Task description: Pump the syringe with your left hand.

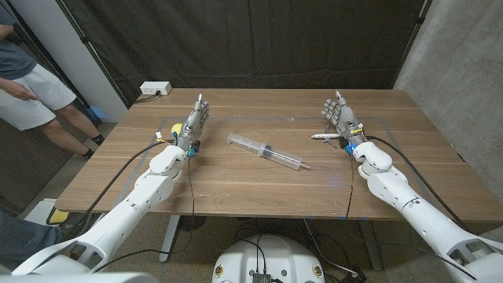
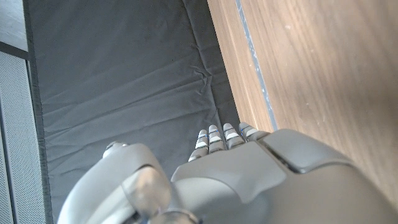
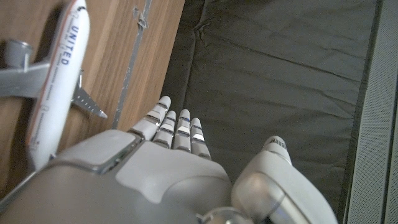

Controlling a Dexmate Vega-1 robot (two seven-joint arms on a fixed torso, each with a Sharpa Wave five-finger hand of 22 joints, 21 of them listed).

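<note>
A clear plastic syringe (image 1: 266, 151) lies on the wooden table (image 1: 259, 185) near its middle, slanting from upper left to lower right, plunger end toward the left. My left hand (image 1: 193, 124) is held edge-down in the air to the left of the syringe, fingers straight and pointing away, holding nothing. The same hand (image 2: 249, 180) appears from behind in the left wrist view, fingers extended. My right hand (image 1: 341, 118) is likewise held in the air on the right side, open and holding nothing, also seen from its wrist camera (image 3: 161, 168).
A small white toy airplane (image 1: 325, 137) lies beside my right hand, large in the right wrist view (image 3: 53, 87). A yellow object (image 1: 177, 127) sits behind my left hand. A white power strip (image 1: 155, 89) is at the far left corner. A person (image 1: 31, 94) stands at far left.
</note>
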